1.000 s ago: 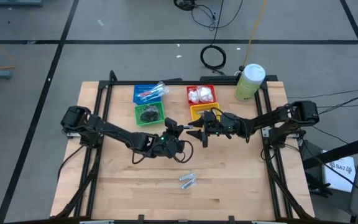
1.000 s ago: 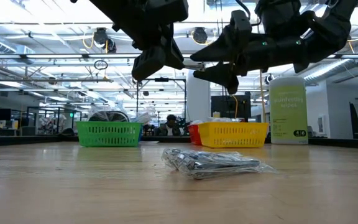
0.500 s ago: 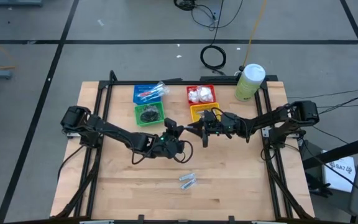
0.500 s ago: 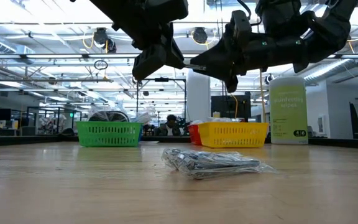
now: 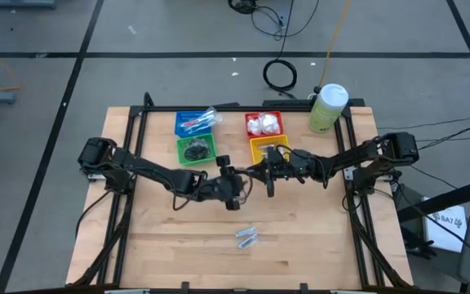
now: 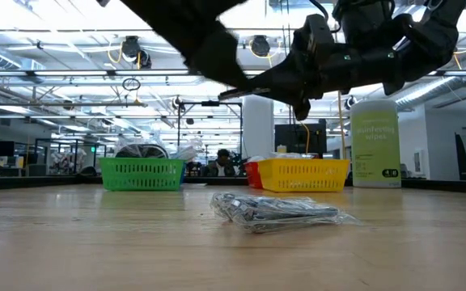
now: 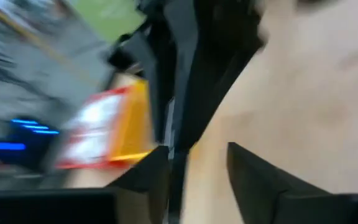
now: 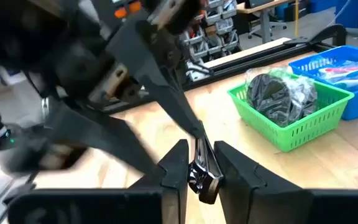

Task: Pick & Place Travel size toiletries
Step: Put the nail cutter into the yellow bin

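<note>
silver is the thing to look at here: a small silver tube sits pinched between the fingers of the right tool, up in the air over the middle of the wooden tabletop, so that tool is narrowed down onto the tube. the left tool is right up against it, tip to tip, with one of its fingers reaching to the far end of the tube in the right wrist view. its own wrist view shows a gap between its fingers, so they stand partly apart, and i can't tell whether they touch the tube.

more silver tubes in clear wrap lie on the tabletop nearer the front edge, below and well apart from both tools. at the back there's a blue basket with toothbrushes, a green basket with dark discs, a red basket with white packets and a yellow basket just beside the right tool. a pale-green canister stands at the back right corner.
</note>
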Available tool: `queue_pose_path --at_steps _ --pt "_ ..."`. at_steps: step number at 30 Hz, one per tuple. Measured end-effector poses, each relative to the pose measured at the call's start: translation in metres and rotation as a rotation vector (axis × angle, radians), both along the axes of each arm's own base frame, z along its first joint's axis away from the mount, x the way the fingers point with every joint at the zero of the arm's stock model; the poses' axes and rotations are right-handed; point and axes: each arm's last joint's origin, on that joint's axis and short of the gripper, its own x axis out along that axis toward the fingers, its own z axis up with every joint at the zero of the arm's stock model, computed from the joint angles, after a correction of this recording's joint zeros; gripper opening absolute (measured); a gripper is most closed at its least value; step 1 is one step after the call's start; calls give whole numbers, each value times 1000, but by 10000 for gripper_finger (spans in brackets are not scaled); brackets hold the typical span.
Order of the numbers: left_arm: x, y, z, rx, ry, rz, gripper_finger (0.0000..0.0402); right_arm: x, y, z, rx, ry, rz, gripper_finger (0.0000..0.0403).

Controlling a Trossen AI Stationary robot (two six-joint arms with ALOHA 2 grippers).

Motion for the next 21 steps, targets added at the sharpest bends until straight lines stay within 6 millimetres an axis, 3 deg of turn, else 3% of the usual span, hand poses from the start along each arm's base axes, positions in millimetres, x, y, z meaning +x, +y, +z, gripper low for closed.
queue_pose_path --at_steps 4,7,13,18,21 --pt "-2 10 15 -325 -69 -93 205 0 1 -2 -24 14 14 49" --pt "-10 14 30 -436 -83 -144 244 0 -1 -1 -53 9 13 49" --pt "-39 15 63 -466 -78 -204 284 -17 -16 -9 -88 102 -122 49" --pt "-71 24 69 -446 -107 -164 288 -44 -25 -13 -67 106 -223 49" --pt "-93 29 61 -435 -126 -102 289 -60 -27 -17 -74 110 -292 49"
